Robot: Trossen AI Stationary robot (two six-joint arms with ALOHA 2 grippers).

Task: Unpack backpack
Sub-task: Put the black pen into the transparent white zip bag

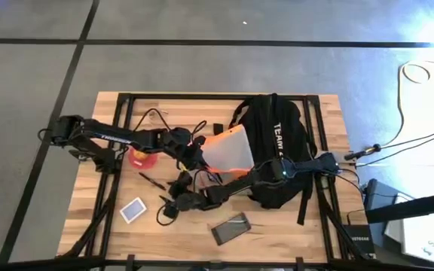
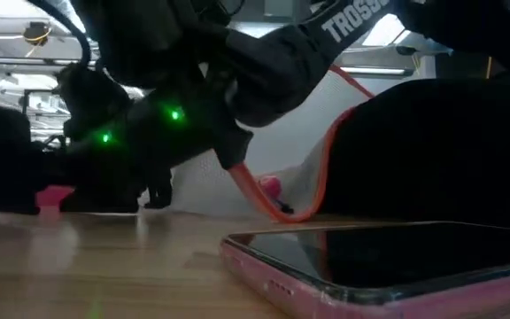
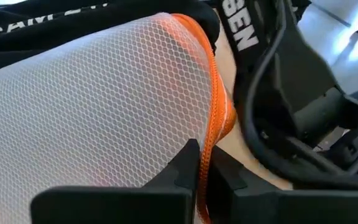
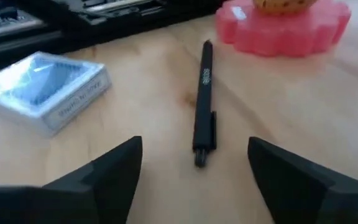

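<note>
The table (image 1: 307, 113) carries one backpack (image 1: 273, 143), a large rounded black fabric one with black straps, lying toward the right half, its white "TEAM" lettering facing up. Against its left side lies one white mesh pouch (image 1: 228, 148) with an orange zipper edge. My left end effector (image 3: 204, 171) has its fingers pressed together on that orange edge, pinching the pouch just beside the backpack. My right end effector (image 4: 194, 168) hangs low over the wood in front of the pouch, its fingers spread wide and holding nothing. One phone (image 1: 230, 228) in a pink case lies near the front edge. One small blue boxed deck (image 4: 45, 87) has print too small to read. One pink flower-shaped piece (image 4: 284, 28) sits near one black pen (image 4: 204, 102).
</note>
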